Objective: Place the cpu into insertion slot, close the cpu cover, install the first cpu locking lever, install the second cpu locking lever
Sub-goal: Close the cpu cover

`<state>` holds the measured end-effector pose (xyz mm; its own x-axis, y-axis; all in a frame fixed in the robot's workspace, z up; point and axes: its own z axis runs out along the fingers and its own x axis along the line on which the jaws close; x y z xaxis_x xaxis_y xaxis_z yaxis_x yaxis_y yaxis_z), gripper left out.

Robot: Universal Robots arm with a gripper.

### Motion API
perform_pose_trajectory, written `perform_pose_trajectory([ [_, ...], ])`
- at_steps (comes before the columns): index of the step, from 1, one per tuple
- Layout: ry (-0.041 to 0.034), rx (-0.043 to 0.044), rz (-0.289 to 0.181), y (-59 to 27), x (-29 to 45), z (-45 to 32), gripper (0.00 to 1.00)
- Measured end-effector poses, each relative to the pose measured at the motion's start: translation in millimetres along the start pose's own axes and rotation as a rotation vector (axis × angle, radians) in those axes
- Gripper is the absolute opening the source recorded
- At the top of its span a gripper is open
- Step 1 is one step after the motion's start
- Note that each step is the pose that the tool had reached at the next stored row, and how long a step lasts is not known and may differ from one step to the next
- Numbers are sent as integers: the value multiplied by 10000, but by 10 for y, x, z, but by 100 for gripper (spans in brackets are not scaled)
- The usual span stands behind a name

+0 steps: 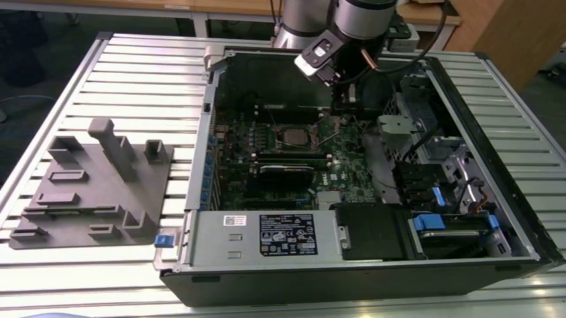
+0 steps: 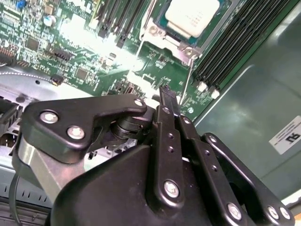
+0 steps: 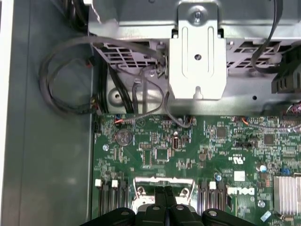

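The cpu (image 2: 193, 16) lies silver-topped in the insertion slot (image 1: 293, 135) on the green motherboard. The cpu cover (image 2: 162, 35) lies flat as a metal frame around it. A thin locking lever rod (image 2: 186, 75) stands loose, running from the socket's corner toward my fingertips. A second rod (image 2: 141, 47) leaves the other corner. My gripper (image 2: 165, 92) is shut, its black fingers pressed together just short of the socket and beside the first rod. In the first wrist view the gripper (image 3: 165, 190) hovers over the socket's metal edge (image 3: 162, 181). In the exterior view it (image 1: 341, 106) hangs over the socket's far right side.
Black memory slots (image 2: 235, 42) flank the socket. A metal drive bracket (image 3: 197, 56) and looped cables (image 3: 66, 80) sit beyond the board, and a heatsink (image 3: 287, 193) is nearby. A grey fixture block (image 1: 93, 185) stands at the exterior view's left, and the power supply (image 1: 265, 235) fills the case's near side.
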<state>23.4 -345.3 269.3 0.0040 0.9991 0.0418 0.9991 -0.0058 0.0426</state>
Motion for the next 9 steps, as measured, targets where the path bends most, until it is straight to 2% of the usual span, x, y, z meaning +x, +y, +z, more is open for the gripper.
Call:
perform_pose_trajectory([
  [9,-1,0,0,148,0,17,11],
])
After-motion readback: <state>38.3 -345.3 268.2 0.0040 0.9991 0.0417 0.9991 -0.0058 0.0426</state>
